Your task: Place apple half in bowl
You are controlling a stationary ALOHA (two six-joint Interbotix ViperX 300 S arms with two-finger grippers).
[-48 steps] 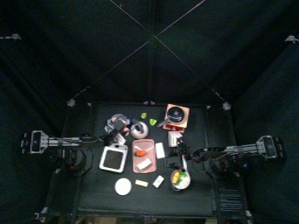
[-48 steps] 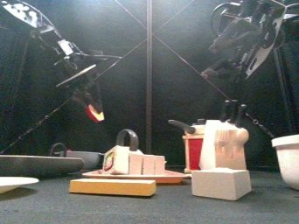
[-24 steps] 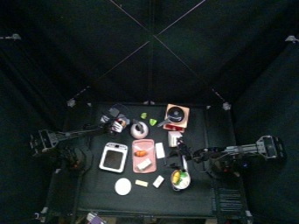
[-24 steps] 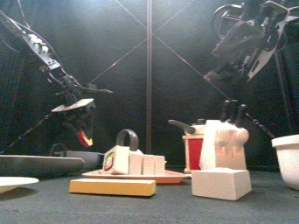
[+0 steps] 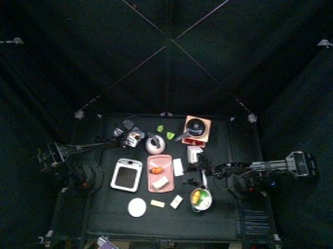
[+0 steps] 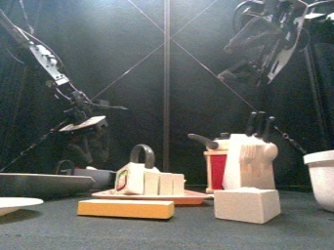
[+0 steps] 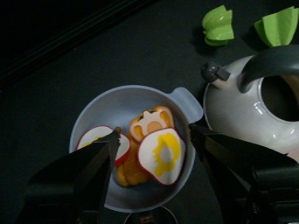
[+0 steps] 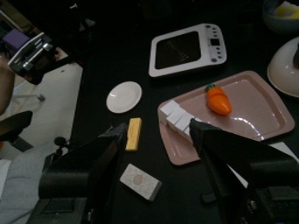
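Hovering with jaws apart, left gripper (image 7: pixel 149 175) sits over grey round bowl (image 7: pixel 100 109) holding red-skinned apple half (image 7: pixel 103 144); right gripper (image 8: pixel 155 149), jaws apart, hangs to the right of pink tray (image 8: pixel 251 109).

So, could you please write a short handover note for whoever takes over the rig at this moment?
Left hand: open and empty, hovering over the bowl.
Right hand: open and empty, parked high over the table's right side.
Job's things: the apple half lies inside the bowl with other fruit pieces, at the table's back left.
Done: apple half is in the bowl and let go.
Left: probably only to lift the left arm clear.
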